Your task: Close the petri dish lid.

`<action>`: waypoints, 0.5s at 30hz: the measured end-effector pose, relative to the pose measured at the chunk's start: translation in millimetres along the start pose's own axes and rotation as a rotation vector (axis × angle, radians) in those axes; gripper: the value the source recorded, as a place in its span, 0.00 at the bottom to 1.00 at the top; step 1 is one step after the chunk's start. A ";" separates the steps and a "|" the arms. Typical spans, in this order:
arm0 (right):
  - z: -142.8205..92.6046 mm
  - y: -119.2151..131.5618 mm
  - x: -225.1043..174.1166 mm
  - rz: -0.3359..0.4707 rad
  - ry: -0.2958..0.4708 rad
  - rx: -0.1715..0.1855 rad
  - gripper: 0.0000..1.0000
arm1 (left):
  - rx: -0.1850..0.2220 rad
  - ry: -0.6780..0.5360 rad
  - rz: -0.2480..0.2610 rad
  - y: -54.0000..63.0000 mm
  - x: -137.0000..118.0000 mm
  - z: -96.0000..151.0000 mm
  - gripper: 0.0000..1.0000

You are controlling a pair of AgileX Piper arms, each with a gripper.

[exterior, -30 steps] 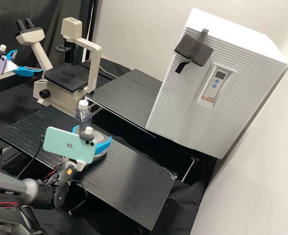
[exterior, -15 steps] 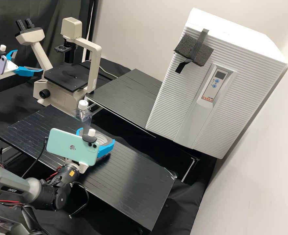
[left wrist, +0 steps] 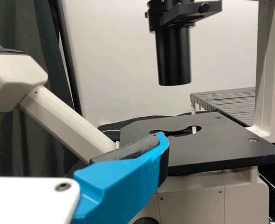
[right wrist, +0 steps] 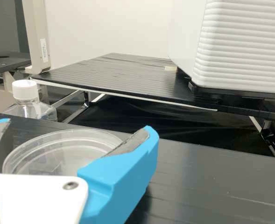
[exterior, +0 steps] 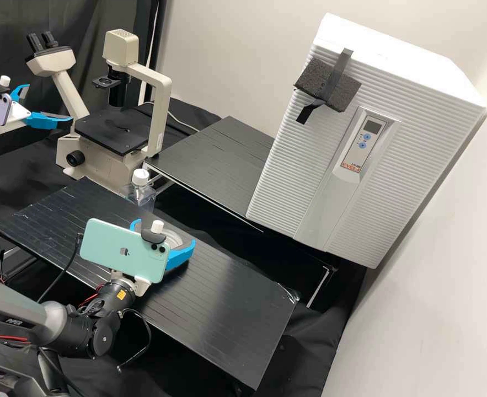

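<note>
In the high view my right gripper is low over the near black platform, its blue fingers open on opposite sides of the clear round petri dish lid. From the right wrist view, the lid lies between the pads of my right gripper. Whether it sits flush on a dish bottom cannot be told. My left gripper stands open and empty at the far left, before the microscope; in the left wrist view, one blue finger shows against the microscope stage.
A clear bottle with a white cap stands behind the near platform. The microscope is at the back left. A farther platform and a big white ribbed box are beyond.
My right gripper has moved a little to the right and down in the high view, and the clear rim between its fingers has stayed where it was. The left arm has stayed still.
</note>
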 end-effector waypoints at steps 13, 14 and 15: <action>-0.2 3.1 -4.6 0.014 -0.012 -0.018 1.00 | 0.000 0.000 0.000 0.0 0.0 0.0 1.00; 0.6 3.4 -5.1 0.014 -0.016 -0.021 1.00 | 0.000 0.000 0.000 0.0 0.0 0.0 1.00; 0.7 4.2 -6.0 0.016 -0.013 -0.025 1.00 | 0.000 0.000 0.000 0.0 0.0 0.0 1.00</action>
